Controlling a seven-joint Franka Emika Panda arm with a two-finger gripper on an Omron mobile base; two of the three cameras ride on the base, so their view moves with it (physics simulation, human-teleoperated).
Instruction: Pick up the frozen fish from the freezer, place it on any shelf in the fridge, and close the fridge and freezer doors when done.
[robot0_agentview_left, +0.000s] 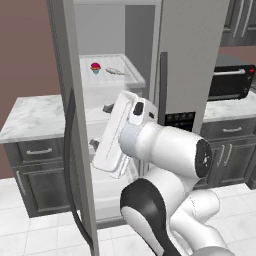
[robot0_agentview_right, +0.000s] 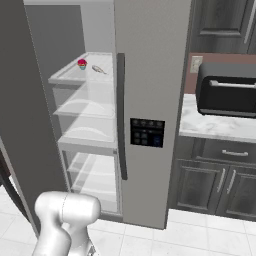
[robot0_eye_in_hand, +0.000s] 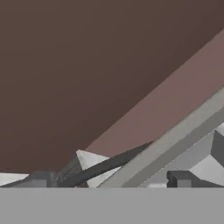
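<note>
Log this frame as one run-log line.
fish: on upper fridge shelf, right of cupcake | fridge door: open | freezer door: closed | jaws: state unclear | arm: low, by open door

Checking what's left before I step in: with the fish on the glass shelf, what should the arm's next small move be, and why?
Probably bring the end effector against the open fridge door and start pushing it shut. The frozen fish lies on the fridge shelf beside the cupcake, the freezer door looks closed, and the end effector is open and holds nothing.
</note>
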